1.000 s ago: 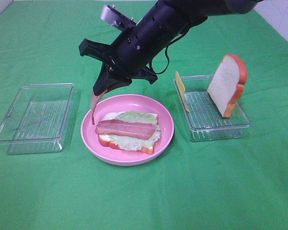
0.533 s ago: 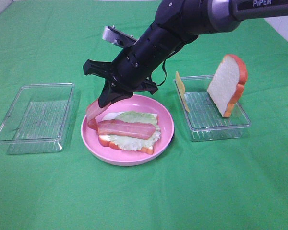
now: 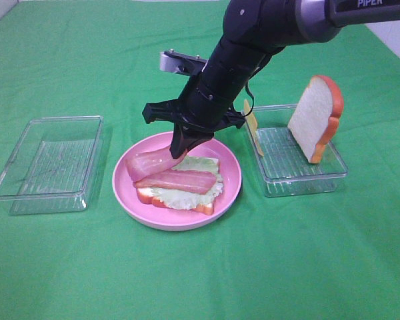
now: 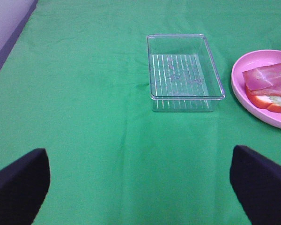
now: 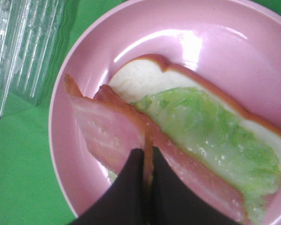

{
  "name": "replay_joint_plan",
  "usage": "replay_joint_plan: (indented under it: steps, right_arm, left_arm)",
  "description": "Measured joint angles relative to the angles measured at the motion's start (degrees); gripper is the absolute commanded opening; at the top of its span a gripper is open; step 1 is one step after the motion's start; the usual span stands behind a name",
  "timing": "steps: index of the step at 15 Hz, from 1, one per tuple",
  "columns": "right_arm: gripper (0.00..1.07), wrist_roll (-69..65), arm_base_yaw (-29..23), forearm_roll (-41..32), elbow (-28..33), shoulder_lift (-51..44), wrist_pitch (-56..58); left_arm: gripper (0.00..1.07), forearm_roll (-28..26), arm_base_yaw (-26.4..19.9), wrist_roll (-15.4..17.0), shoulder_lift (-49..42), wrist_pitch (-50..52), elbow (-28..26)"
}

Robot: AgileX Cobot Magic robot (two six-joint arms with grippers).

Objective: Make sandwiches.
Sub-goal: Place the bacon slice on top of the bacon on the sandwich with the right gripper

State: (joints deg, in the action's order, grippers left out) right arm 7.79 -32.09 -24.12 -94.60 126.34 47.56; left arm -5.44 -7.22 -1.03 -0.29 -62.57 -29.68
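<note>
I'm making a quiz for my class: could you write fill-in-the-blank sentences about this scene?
1. The right hand is shut on a strip of ____.
2. The unfinished sandwich lies on a ____ plate.
3. The clear box holding cheese also holds a slice of ____.
Missing: bacon; pink; bread.

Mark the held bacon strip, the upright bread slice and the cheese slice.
held bacon strip [image 3: 145, 164]: exterior high view, middle of its pink face.
upright bread slice [image 3: 312, 121]: exterior high view, its white face.
cheese slice [image 3: 254, 131]: exterior high view, its thin yellow edge.
</note>
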Motion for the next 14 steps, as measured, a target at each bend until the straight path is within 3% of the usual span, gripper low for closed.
replay_joint_plan:
  steps: [4,6,8,9,10,11,14]
  right_arm:
    - [0.01,0.00,0.00,2.06,0.00,0.00,0.11]
    - [0.11,0.00,0.00,3.50,-0.06,0.00,0.63]
    - [0.31,0.00,0.00,3.95,-0.06,0.00,0.80]
    - [0.47,0.00,0.00,4.07,-0.11,-0.06,1.09]
    - [0.87,0.00,0.00,4.53,-2.29,-0.17,3.67]
    - [0.97,0.00,0.00,5.16,-4.13,-0.63,6.19]
    - [1.00,-2.58,0.00,7.28,-8.77,-2.35,12.32]
  left_arm:
    - [0.98,0.00,0.00,0.00,0.00,0.00,0.00]
    - [0.98,0.00,0.00,0.00,0.00,0.00,0.00]
    - [0.98,0.00,0.00,0.00,0.00,0.00,0.00]
    - [0.98,0.00,0.00,0.00,0.00,0.00,0.00]
    - [0.98,0.00,0.00,0.00,0.00,0.00,0.00]
    - [0.98,0.00,0.00,0.00,0.00,0.00,0.00]
    - [0.98,0.00,0.00,0.00,0.00,0.00,0.00]
